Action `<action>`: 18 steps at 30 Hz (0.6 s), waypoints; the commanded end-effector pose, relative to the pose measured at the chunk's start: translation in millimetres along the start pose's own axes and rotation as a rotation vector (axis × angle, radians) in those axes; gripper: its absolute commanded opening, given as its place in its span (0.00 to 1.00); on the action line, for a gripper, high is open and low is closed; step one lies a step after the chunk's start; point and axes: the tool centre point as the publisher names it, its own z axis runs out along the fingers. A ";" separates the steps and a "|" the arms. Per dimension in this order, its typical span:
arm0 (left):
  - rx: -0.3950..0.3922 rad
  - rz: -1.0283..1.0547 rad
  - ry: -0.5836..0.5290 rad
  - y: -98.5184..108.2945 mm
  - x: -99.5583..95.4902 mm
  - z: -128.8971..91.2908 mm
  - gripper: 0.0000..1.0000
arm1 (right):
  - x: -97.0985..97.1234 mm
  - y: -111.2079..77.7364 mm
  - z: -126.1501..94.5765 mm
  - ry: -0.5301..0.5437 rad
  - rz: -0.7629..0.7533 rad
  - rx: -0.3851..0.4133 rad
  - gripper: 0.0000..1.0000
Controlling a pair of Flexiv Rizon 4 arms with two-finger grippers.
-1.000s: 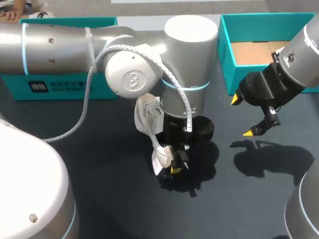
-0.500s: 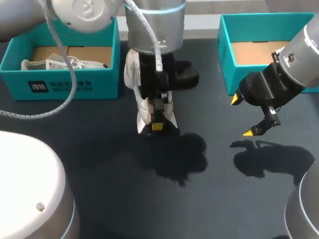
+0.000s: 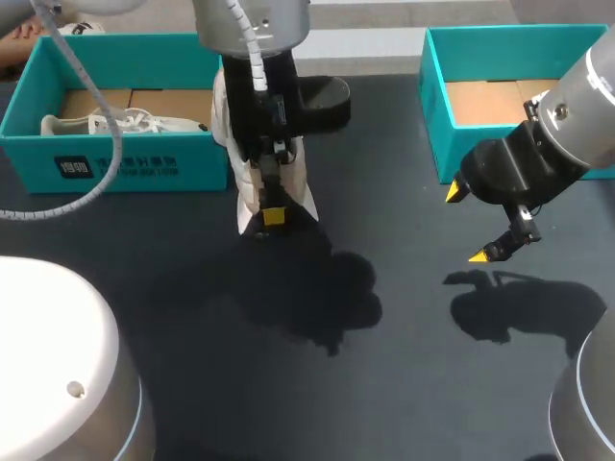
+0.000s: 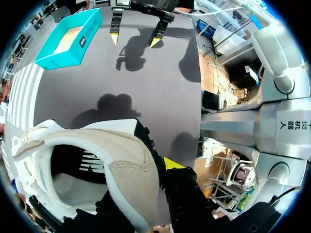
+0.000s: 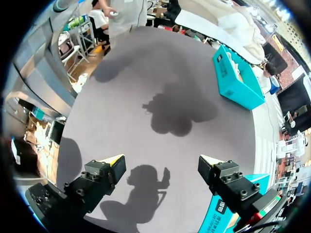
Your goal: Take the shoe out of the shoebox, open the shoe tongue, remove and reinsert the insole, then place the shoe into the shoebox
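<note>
A dark worktop [image 3: 384, 384] fills the head view, with a teal left shoebox [image 3: 115, 168] at ten o'clock and a right shoebox [image 3: 437, 106] at two o'clock that shows only its cardboard floor. A second shoe [image 3: 115, 125] lies in the left shoebox.

Our left tool [image 3: 273, 217] is clenched on the white shoe [image 3: 247, 192], which hangs near twelve o'clock, just beside the left shoebox's near corner. Its shadow falls apart from it, so we judge it clear of the surface. From the left wrist, one yellow tip presses the outside of the collar. The other finger is hidden, presumably inside the opening.

Our right tool [image 3: 470, 223] hovers at three o'clock, fingers spread and holding nothing.

We judge the putting-in still under way. The next move calls for lowering the shoe into the left shoebox.
</note>
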 end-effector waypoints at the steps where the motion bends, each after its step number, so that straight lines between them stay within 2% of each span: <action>1: 0.013 0.028 0.074 19.8 -25.9 -3.7 0.00 | 0.2 0.6 1.2 -0.001 0.001 0.003 1.00; 5: 0.019 0.104 0.017 47.3 -48.8 -10.3 0.00 | 0.2 0.6 1.2 -0.001 0.001 0.003 1.00; 11: -0.046 0.206 -0.030 91.5 -87.3 -19.0 0.00 | 0.2 0.6 1.2 -0.001 0.001 0.003 1.00; 18: -0.111 0.161 0.000 147.1 -133.0 -27.8 0.00 | 0.2 0.6 1.2 -0.001 0.001 0.003 1.00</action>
